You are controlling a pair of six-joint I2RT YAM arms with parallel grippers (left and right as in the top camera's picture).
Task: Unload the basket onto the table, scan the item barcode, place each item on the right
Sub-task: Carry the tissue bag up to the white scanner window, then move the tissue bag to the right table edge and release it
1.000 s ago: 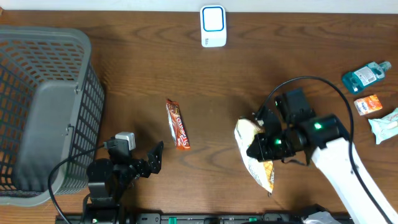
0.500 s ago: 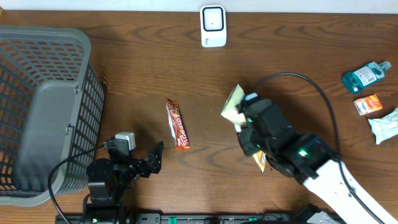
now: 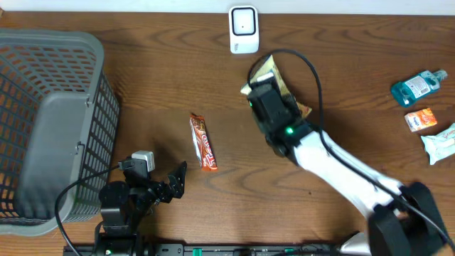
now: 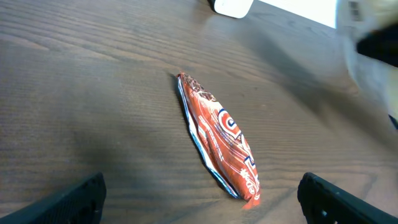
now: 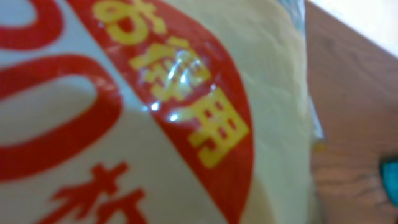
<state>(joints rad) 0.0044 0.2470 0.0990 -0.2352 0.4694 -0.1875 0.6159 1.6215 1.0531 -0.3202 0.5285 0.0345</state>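
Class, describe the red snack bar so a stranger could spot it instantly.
Begin at the grey basket on the table's left. Right of it, alone on bare wood, lies the snack bar. It is slim and orange-red, unlike the pale bag near the white scanner.

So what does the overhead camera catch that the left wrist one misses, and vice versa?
Only overhead: the basket, the bottle and packets at far right, and a clear look at the right gripper shut on a bag by the scanner. Only left wrist: the lettering on the bar up close. Both: the bar, the scanner, the wooden table and the open left gripper.
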